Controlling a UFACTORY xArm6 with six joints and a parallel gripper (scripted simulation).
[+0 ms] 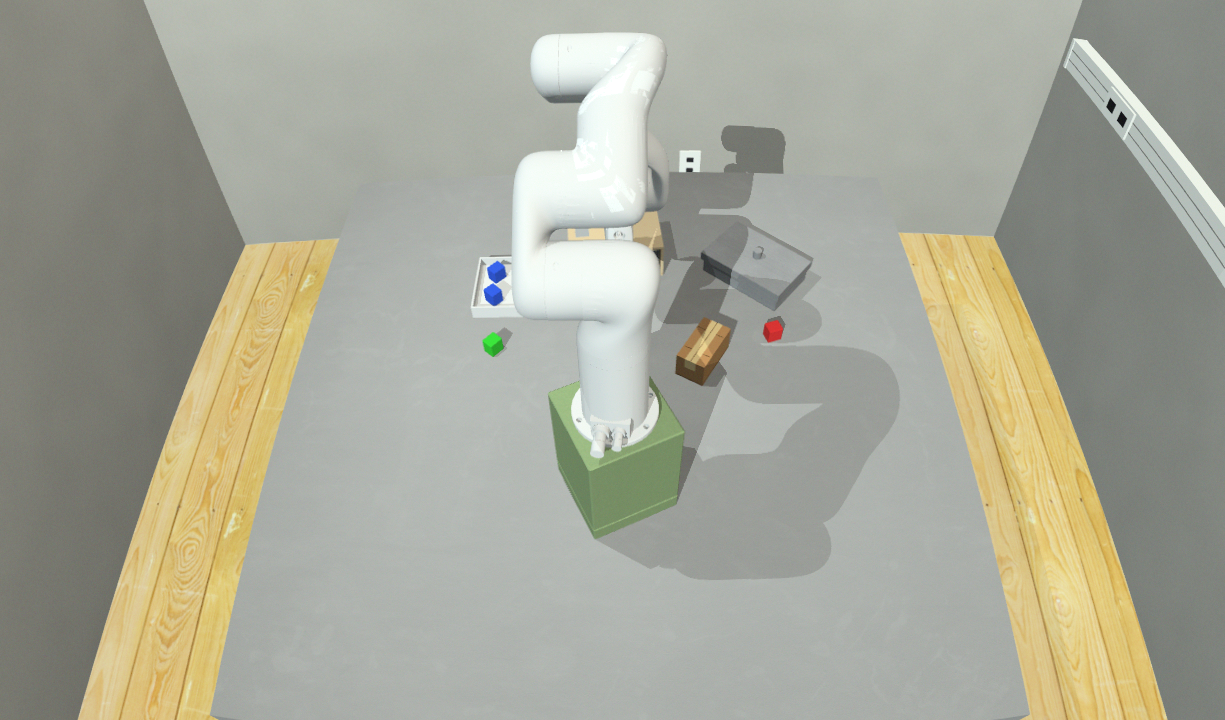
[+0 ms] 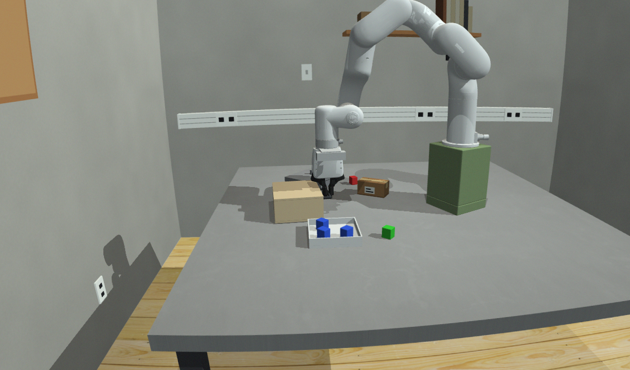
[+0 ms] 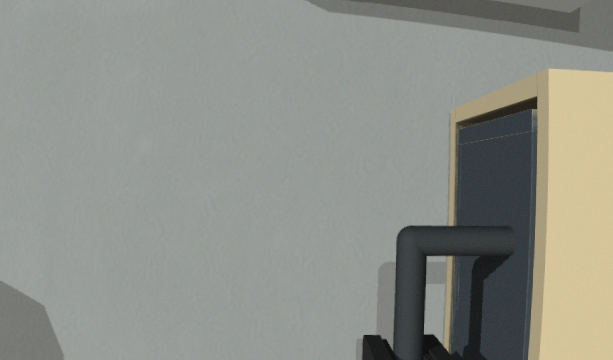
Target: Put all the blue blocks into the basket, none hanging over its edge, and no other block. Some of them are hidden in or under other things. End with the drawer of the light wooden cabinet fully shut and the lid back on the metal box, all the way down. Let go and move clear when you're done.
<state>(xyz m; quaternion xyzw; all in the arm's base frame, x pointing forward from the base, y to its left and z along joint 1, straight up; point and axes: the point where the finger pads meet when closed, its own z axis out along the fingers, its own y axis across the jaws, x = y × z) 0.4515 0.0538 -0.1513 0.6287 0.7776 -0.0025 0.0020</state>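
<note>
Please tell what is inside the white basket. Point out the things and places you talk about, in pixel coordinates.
Three blue blocks (image 1: 496,271) (image 2: 346,230) are visible inside the white basket (image 1: 492,312) (image 2: 335,242). The near wall hides their lower parts in the exterior view; the arm covers part of the basket from above.

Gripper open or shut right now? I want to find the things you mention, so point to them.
Shut on the drawer handle (image 3: 410,290): the wrist view shows the bar between the fingers of the gripper (image 2: 326,195) (image 3: 403,344).
</note>
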